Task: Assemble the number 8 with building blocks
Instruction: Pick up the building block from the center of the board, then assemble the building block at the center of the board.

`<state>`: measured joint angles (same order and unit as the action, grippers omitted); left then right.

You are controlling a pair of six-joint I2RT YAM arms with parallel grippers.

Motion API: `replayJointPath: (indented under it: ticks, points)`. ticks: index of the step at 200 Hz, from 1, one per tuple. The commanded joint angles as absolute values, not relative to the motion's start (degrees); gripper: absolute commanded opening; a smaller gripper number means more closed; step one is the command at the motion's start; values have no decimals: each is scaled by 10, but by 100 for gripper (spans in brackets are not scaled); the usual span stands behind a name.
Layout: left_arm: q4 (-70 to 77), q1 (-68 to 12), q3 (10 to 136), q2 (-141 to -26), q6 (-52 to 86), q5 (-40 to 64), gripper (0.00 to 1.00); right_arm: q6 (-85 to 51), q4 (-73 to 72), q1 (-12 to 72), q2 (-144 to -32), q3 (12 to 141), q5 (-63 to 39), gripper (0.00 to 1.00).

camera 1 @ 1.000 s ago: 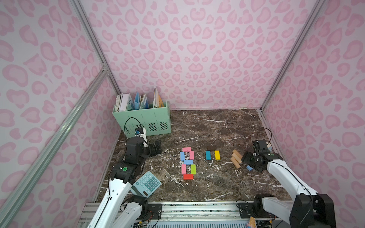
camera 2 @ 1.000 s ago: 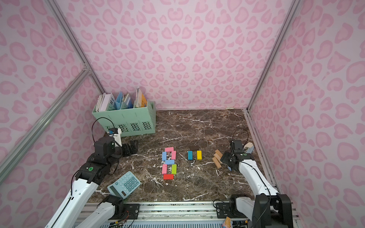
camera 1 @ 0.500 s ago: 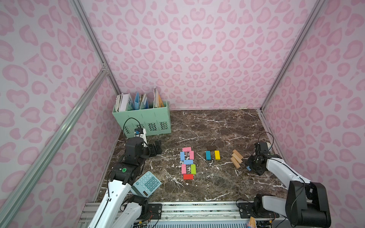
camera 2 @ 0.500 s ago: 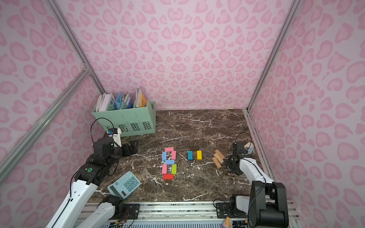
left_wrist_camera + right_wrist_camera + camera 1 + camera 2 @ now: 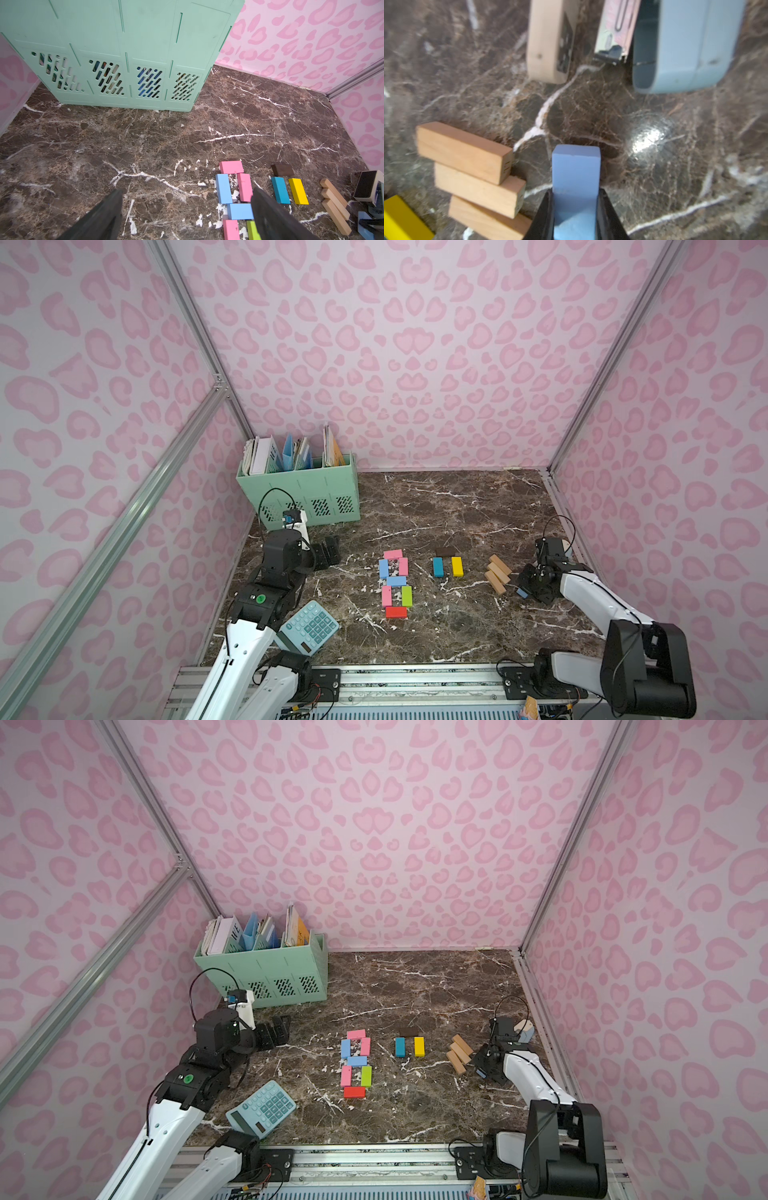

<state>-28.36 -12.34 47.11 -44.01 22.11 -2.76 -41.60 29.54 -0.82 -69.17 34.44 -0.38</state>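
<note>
Since the right gripper (image 5: 575, 196) is pinching a light-blue block (image 5: 575, 166) across its narrow width, just beside the row of three bare-wood blocks (image 5: 477, 178) on their right-arm side, the step in hand looks like the lift and carry. Whether the block has left the marble tabletop (image 5: 591, 104) I cannot tell. It should rise straight up first, so that neither the block nor a finger clips the nearest wood block, and only then travel over the row. Beyond the wood blocks stands what I take for an unfinished figure: a dark-brown block (image 5: 445, 551) capping a teal block (image 5: 437, 566) and a yellow block (image 5: 457, 566). Further from the row lies a coloured eight (image 5: 395, 583) that looks closed. The held block's long axis runs out along the fingers, its free end pointing ahead of them, roughly crosswise to the wood blocks' length. It will probably need a wrist turn to lie as a crossbar under teal and yellow. The left gripper (image 5: 186, 190) hangs spread wide and empty, well past the eight from the wood blocks.
</note>
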Motion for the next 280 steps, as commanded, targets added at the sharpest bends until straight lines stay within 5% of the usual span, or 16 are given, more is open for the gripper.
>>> replayJointPath:
  ticks: [1,45,129,219,243,280]
  points:
    - [-278,-123,476,-440,215,-30,98,-373,299,18,-641,359,-33,6]
    - [-278,-123,476,-443,214,-29,99,-275,305,177,-605,422,-45,5]
    - [-279,-123,475,-443,214,-31,99,-239,315,438,-779,456,17,7]
    - [-279,-124,476,-444,214,-31,99,-245,273,490,-886,463,57,14]
    - [-279,-123,475,-445,214,-30,98,-245,277,500,-907,472,73,21]
    - [-279,-123,476,-446,214,-30,98,-260,304,510,-915,485,101,44]
